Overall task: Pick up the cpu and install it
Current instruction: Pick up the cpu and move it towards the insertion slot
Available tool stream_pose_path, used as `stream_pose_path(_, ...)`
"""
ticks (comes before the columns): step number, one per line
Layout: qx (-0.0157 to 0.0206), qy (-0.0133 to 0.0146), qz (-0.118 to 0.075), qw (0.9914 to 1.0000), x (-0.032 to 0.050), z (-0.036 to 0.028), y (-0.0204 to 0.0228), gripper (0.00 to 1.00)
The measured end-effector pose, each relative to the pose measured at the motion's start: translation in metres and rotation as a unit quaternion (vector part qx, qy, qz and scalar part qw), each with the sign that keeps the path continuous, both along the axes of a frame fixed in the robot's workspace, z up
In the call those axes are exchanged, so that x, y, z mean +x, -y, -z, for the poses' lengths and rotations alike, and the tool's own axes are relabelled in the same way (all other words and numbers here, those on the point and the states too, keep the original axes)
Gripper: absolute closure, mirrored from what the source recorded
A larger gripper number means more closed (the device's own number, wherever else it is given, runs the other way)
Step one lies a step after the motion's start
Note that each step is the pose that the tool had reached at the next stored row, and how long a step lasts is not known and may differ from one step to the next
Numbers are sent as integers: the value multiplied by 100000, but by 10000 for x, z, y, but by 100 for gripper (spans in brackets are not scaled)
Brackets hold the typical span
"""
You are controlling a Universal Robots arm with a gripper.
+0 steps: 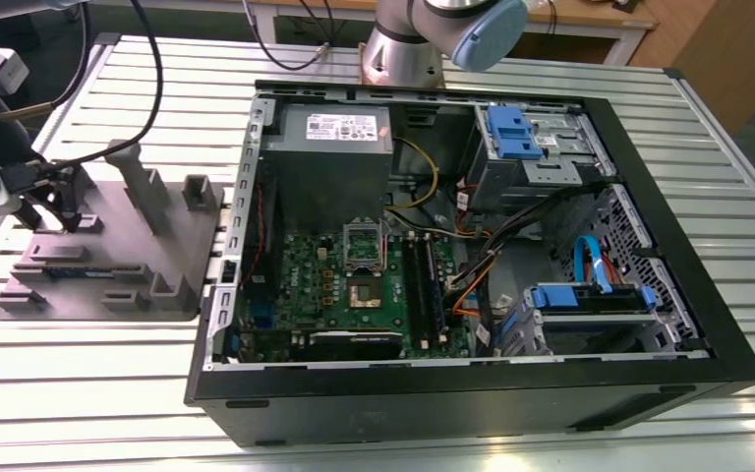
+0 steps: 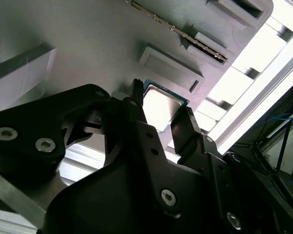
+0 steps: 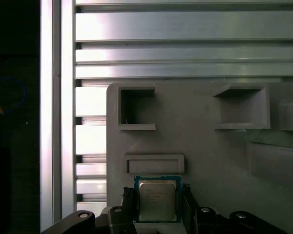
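Down at the tray (image 3: 205,146), gripper (image 3: 157,191) is narrow, 2 fingers (image 3: 128,197) pinching the cpu (image 3: 157,200) by opp. edges; cpu lies flat btwn them, resting on tray.

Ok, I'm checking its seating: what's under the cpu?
The grey fixture tray is under the cpu, next to a raised rectangular block. The spot directly beneath is covered by the chip itself.
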State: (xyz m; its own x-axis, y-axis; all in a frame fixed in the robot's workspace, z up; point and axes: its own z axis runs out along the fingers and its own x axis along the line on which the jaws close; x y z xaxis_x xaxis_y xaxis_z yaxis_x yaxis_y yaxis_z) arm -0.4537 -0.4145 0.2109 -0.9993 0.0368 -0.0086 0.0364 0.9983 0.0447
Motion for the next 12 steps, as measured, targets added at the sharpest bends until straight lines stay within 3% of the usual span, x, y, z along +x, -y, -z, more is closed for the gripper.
stream_pose_path(12, -69, -5, 2, 100000, 0, -20, 0, 53)
